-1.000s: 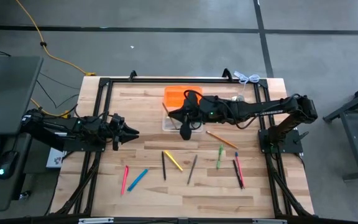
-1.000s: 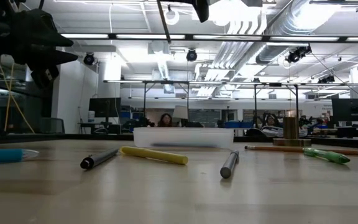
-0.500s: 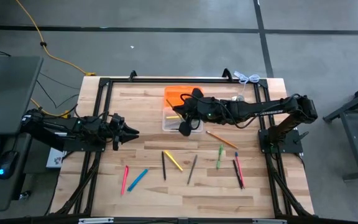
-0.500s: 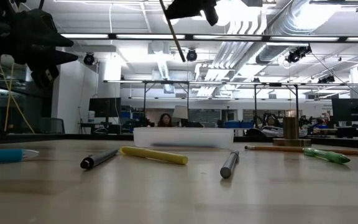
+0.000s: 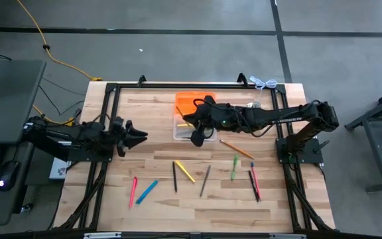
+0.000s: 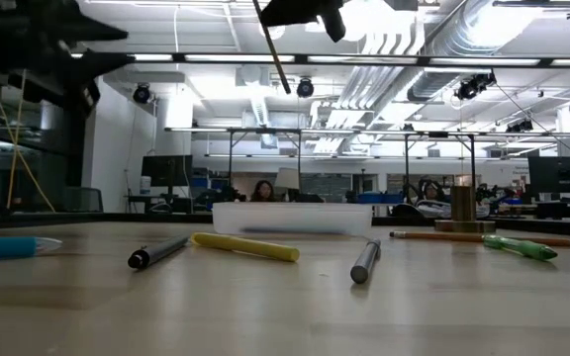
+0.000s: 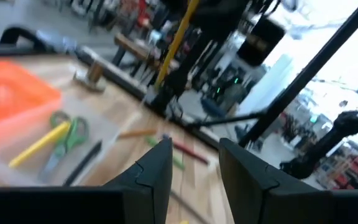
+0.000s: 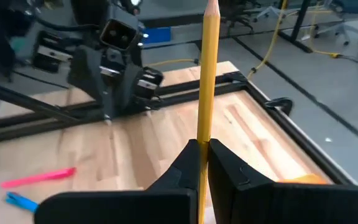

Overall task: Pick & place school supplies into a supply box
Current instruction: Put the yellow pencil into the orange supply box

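Note:
My right gripper (image 8: 202, 163) hangs over the clear supply box (image 5: 188, 128), shut on a yellow-orange pencil (image 8: 206, 74). In the low view the pencil (image 6: 277, 54) slants down high above the box (image 6: 292, 218). In the left wrist view the box holds a yellow marker (image 7: 39, 144), green scissors (image 7: 67, 134) and a black pen (image 7: 84, 163). My left gripper (image 5: 140, 135) waits open and level at the table's left, pointing toward the box. More pens lie flat on the near half of the table: pink (image 5: 133, 190), blue (image 5: 146, 191), yellow (image 5: 185, 170), green (image 5: 235, 166). My right gripper pinches the pencil's shaft (image 8: 202, 144) between its two fingers. The long free part with the sharpened tip (image 8: 211, 6) sticks out past them. The gripper comes from the table's right, slanting slightly down. The pencil is lifted clear, tilted, above the box.
A bright orange rectangular piece (image 5: 192, 101) lies just behind the box. An orange pencil (image 5: 236, 149) and black and red pens (image 5: 254, 183) lie toward the right. A brass bell (image 6: 462, 210) stands at the far right. A black frame rail (image 5: 191, 86) borders the table.
My left gripper has tipped upward and risen a little, staying open. My right gripper has turned slightly at the wrist, and the pencil's free end has swung lower over the box. The gripper has stayed shut on the pencil.

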